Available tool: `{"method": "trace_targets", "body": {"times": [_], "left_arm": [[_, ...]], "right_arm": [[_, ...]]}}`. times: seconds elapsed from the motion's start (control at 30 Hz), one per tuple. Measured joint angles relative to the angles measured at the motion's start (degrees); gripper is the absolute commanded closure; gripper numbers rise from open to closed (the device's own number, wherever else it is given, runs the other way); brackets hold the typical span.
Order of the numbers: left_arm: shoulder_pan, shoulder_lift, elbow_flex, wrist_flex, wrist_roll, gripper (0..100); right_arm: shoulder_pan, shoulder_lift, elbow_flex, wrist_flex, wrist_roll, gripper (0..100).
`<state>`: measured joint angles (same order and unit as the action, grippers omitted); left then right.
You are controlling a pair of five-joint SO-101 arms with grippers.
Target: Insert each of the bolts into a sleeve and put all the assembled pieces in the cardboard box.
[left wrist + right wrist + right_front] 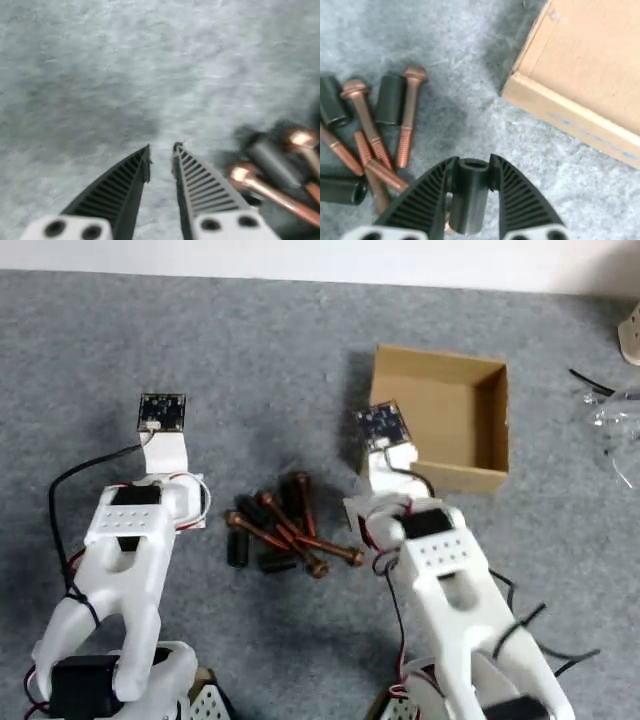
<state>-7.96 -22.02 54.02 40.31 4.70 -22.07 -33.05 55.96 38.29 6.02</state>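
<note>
Beside the box [560,117], the right gripper [472,162] is clamping a sleeve [469,200]; the left gripper [161,149] is hanging ajar, empty.

In the right wrist view the sleeve [470,197] clamped in the right tool [473,161] has both sides covered by the fingers [520,200]. The cardboard box [560,112] is cut by two edges of the picture, and a loose sleeve [330,107] by another. In the left wrist view the bolts [272,194] are blurred, their shanks running off the edge. From above, the right arm [440,550] covers part of the box's near wall, and the pile [285,530] overlaps too tightly to count
</note>
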Motion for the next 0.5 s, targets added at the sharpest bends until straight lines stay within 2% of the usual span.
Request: {"method": "trace_targets", "body": {"times": [0.2,0.33,0.4,0.5], "left_arm": [[8.5,0.4,0.0,0.0,-0.1,91],[11.3,0.4,0.0,0.0,0.6,91],[13.8,0.4,0.0,0.0,5.3,91],[17.5,0.5,0.0,0.0,16.8,91]], "right_arm": [[0.0,-8.6,7.1,-3.4,0.0,99.5],[0.0,-11.3,10.4,-5.1,0.0,99.5],[0.0,-11.6,10.8,-5.2,0.0,99.5],[0.0,-11.8,10.9,-5.3,0.0,99.5]]}}
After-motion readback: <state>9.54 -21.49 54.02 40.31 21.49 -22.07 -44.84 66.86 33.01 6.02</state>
